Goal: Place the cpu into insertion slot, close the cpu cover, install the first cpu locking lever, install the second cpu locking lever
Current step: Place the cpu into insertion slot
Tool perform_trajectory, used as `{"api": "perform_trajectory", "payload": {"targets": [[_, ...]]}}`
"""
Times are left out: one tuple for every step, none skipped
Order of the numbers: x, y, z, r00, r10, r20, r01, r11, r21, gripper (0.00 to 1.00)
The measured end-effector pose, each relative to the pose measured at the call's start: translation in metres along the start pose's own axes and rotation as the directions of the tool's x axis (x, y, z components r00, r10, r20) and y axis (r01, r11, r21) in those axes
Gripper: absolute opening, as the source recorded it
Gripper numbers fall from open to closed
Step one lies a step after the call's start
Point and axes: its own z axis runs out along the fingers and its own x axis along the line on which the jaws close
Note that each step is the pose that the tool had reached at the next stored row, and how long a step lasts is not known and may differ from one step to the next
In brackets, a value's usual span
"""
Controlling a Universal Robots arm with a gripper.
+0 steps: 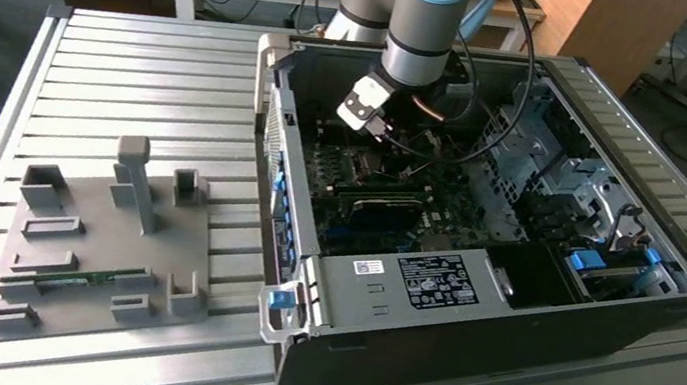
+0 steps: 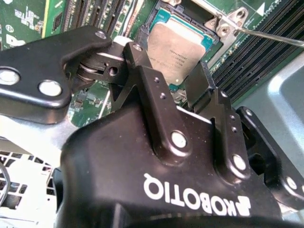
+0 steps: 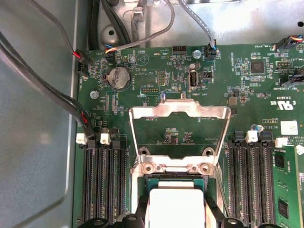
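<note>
The cpu (image 3: 174, 205) has a dull silver top and lies flat in the insertion slot (image 3: 148, 183) on the green motherboard (image 3: 247, 90). My gripper (image 3: 175, 214) straddles it, with a black fingertip against each of two opposite edges. In the second wrist view the cpu (image 2: 179, 43) sits between the two fingers (image 2: 137, 53), and my gripper (image 2: 168, 61) is part open around it. The cpu cover (image 3: 178, 114) stands swung up on its hinge beside the slot. A thin locking lever rod (image 2: 273, 37) lies beside the hinge. In the exterior view my gripper (image 1: 385, 140) reaches down into the open computer case (image 1: 457, 350).
Long black memory slots (image 3: 102, 183) flank the socket on both sides. Cable bundles (image 3: 42, 90) run along the case wall. A white-labelled grey box (image 1: 439, 282) fills the case's near end. A grey fixture plate (image 1: 93, 248) lies on the slatted table at the exterior view's left.
</note>
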Motion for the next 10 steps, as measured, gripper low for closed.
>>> {"api": "perform_trajectory", "payload": {"targets": [[0.0000,0.0000,0.0000,1.0000,0.000,0.0000,0.000,1.0000,-0.0001,0.54],[0.0000,0.0000,0.0001,1.0000,0.000,0.0000,0.000,1.0000,0.0000,0.54],[0.0000,0.0000,0.0001,1.0000,0.000,-0.0001,0.000,1.0000,-0.0001,0.54],[0.0000,0.0000,0.0001,1.0000,0.000,-0.0002,0.000,1.0000,-0.0001,0.54],[0.0000,0.0000,0.0001,1.0000,0.000,-0.0003,0.000,1.0000,-0.0001,0.54],[0.0001,0.0000,-0.0001,1.0000,0.000,-0.0004,0.000,1.0000,-0.0002,0.54],[0.0001,0.0001,-0.0004,1.0000,0.000,-0.0006,0.000,1.0000,-0.0004,0.54],[0.0001,0.0001,-0.0008,1.0000,0.000,-0.0006,0.000,1.0000,-0.0005,0.54],[0.0001,0.0001,-0.0010,1.0000,0.000,-0.0005,0.000,1.0000,-0.0003,0.54],[0.0001,0.0001,-0.0012,1.0000,0.000,-0.0003,0.000,1.0000,-0.0002,0.54]]}}
